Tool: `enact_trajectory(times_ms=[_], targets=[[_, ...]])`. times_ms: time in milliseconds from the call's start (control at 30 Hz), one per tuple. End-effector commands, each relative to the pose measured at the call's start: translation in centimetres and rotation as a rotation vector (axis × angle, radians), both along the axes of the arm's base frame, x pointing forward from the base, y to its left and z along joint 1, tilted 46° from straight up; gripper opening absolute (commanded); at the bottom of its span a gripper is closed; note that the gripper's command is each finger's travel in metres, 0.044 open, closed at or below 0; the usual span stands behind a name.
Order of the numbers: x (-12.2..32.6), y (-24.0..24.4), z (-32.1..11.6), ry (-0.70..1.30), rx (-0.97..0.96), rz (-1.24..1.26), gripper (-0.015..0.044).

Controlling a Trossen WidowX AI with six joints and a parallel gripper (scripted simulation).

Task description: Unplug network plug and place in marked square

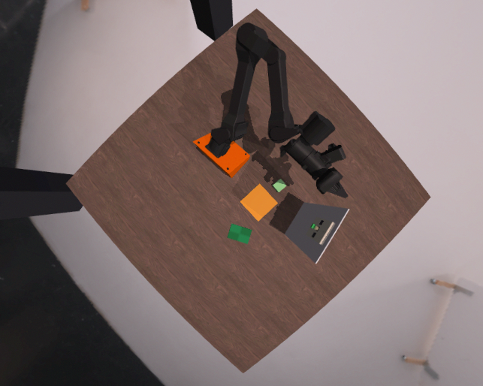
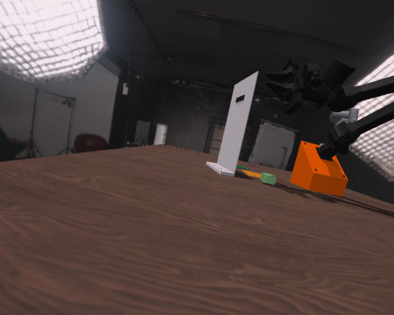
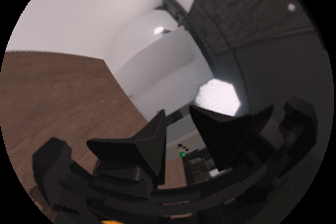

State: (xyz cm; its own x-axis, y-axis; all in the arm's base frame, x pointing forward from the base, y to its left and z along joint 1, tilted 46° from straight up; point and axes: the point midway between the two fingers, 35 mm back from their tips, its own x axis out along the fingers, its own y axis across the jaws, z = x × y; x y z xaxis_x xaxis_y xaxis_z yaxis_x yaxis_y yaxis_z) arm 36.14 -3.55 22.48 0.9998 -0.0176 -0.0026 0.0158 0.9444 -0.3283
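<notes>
Looking down from the top, we have one arm [image 1: 279, 87] [image 2: 376, 88], one orange base [image 1: 236, 162] [image 2: 300, 169] and one table [image 1: 170, 215] [image 2: 156, 236] [image 3: 59, 90]. One upright panel [image 1: 300, 219] [image 2: 238, 125] [image 3: 173, 152] carries one long pale strip [image 1: 327, 233], two small black pieces [image 1: 321, 222] and, between those two, one small green-topped piece, apparently the plug [image 1: 315, 227] [image 3: 182, 154], right at the face! Its tab is too small to judge. Nearby lie one orange square [image 1: 259, 202] [image 2: 251, 173], one checkered green patch [image 1: 239, 233] [image 2: 242, 167] and one pale green block [image 1: 279, 185] [image 2: 268, 178].

Over to the exterior: one gripper [image 1: 339, 193] [image 2: 268, 78] [image 3: 177, 110], up high, well above the table, its two fingers apart in front of the panel and not touching it. One block, one square, one patch again, all low down.

And the wrist: two dark fingers, partly open, nothing gripped! The plug shows small between and beyond them, at the panel.
</notes>
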Motion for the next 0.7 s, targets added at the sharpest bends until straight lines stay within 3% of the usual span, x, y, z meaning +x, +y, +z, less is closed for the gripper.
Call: enact_trajectory(times_ms=[0,667], targets=[[0.2,-1.0,-2.2,0.014,-0.061,-0.002,0.0156],[-1.9,-4.4,-10.0,0.057,-0.302,-0.017,0.0156]])
